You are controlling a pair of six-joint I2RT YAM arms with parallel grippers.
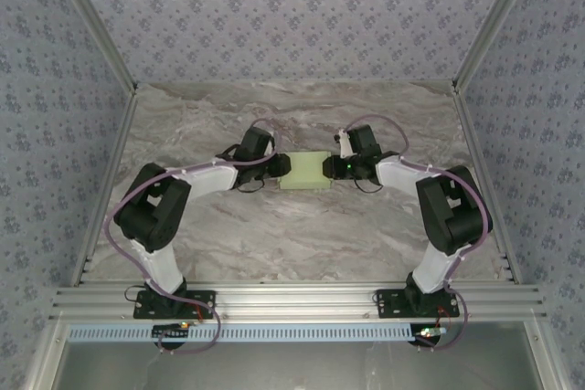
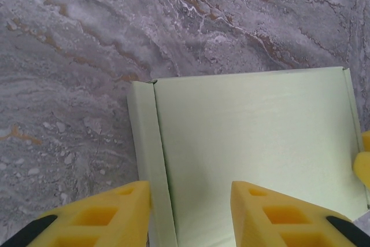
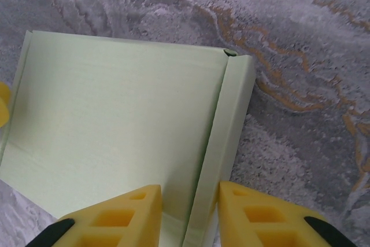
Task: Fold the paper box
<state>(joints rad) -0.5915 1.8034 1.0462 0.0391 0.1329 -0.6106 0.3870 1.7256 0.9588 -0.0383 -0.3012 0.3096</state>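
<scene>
Yellow-fingered left gripper point(image 2: 191, 188) and right gripper point(image 3: 189, 188) straddle end walls of the paper box point(image 1: 305, 171), apparently unclenched; pinching each crease comes next.

lt-green paper box point(image 1: 305, 171), gry marbled table point(image 1: 274, 235)

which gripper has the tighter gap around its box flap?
The right gripper: its fingers nearly pinch the raised side flap of the paper box. The left gripper straddles the opposite flap with a visibly wider gap.
</scene>
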